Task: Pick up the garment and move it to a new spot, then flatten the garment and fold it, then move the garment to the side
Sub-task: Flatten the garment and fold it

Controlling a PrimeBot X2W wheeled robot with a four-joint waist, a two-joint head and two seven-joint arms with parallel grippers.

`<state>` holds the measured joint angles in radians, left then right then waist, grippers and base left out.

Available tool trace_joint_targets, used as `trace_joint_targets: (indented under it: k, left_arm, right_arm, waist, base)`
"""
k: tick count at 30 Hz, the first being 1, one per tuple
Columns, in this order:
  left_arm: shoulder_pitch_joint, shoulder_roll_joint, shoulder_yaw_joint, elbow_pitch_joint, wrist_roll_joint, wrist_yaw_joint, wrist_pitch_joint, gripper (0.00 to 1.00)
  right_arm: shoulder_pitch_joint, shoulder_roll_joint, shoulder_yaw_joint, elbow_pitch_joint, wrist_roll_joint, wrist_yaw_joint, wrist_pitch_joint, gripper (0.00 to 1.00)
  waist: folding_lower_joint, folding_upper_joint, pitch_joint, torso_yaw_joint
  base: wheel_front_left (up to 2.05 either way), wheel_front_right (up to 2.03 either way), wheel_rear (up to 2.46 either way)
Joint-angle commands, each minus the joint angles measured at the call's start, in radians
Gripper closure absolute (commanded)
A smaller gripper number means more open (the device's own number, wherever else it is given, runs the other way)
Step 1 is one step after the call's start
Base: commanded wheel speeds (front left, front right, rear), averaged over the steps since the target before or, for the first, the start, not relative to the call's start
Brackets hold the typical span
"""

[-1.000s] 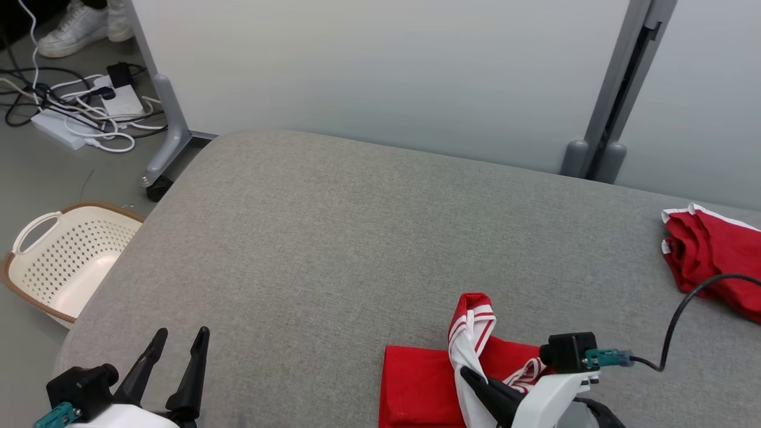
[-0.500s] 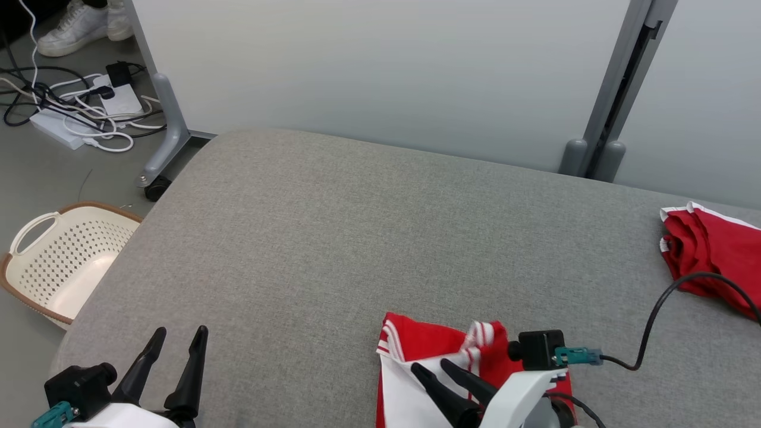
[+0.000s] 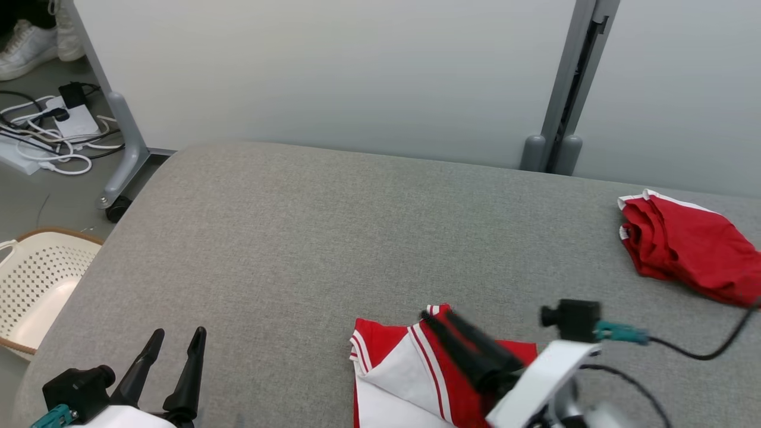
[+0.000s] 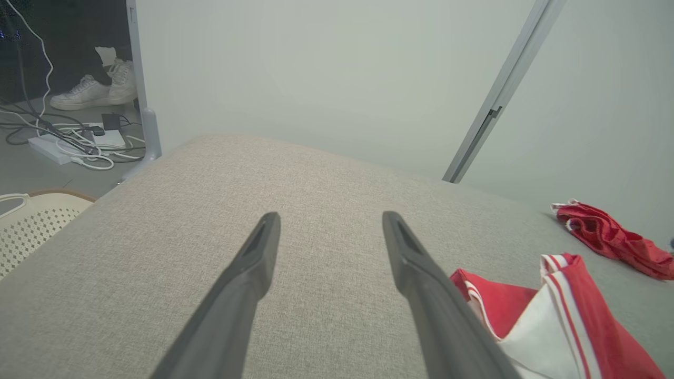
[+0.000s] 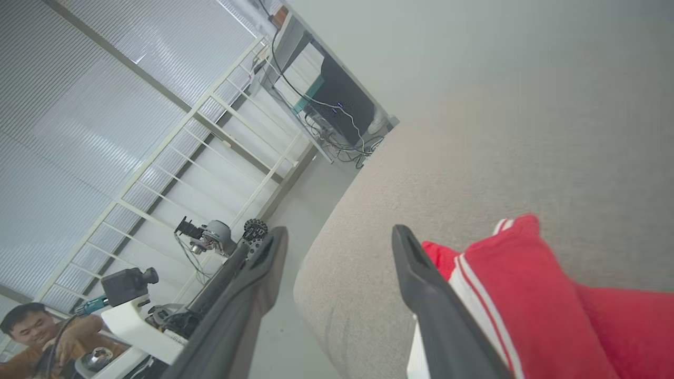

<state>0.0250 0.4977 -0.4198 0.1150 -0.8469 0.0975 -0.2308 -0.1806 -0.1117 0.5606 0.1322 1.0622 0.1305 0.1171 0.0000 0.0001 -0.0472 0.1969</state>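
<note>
Versus one second ago: right claw (image 3: 440,316) has let go of the red garment with white striped trim (image 3: 410,380), and its fingers now stand apart just above it. The raised striped flap has dropped. Left claw (image 3: 180,333) unchanged: released, empty. Garment lies at the near edge of the grey fabric tabletop (image 3: 297,238), right of centre, partly folded, with a white panel and striped hem facing up.
</note>
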Motion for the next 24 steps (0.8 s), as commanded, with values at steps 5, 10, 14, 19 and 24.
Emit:
trace_joint_targets:
  k: [5, 10, 14, 19, 24]
  left_arm:
    - [0.009, 0.004, 0.0, -0.003, 0.002, 0.004, -0.007, 0.0]
    - [0.013, 0.009, -0.001, -0.006, 0.003, 0.006, -0.008, 0.0]
    - [0.011, 0.011, -0.001, -0.008, 0.002, 0.007, -0.005, 0.0]
    - [0.002, 0.013, -0.002, -0.009, -0.003, 0.004, -0.003, 0.0]
    - [-0.011, 0.013, -0.002, -0.01, -0.002, -0.002, -0.003, 0.0]
  right_arm:
    - [0.005, -0.073, -0.106, 0.024, -0.08, 0.001, -0.053, 0.0]
    - [0.01, -0.076, -0.196, 0.072, -0.171, 0.001, -0.08, 0.0]
    - [-0.004, -0.075, -0.23, 0.111, -0.271, 0.001, -0.092, 0.05]
    - [-0.027, -0.049, -0.265, 0.168, -0.387, 0.001, -0.091, 1.0]
    - [-0.077, -0.027, -0.29, 0.276, -0.498, 0.001, -0.069, 1.0]
  waist:
    - [0.0, -0.0001, -0.007, -0.013]
    - [0.0, -0.0001, -0.009, -0.012]
    - [0.0, -0.0001, -0.007, -0.008]
    - [0.0, -0.0001, 0.0, 0.004]
    - [0.0, -0.0001, 0.011, 0.023]
  base:
    - [0.0, 0.0, 0.0]
    - [0.0, 0.0, 0.0]
    - [0.0, 0.0, 0.0]
    - [0.0, 0.0, 0.0]
    - [0.0, 0.0, 0.0]
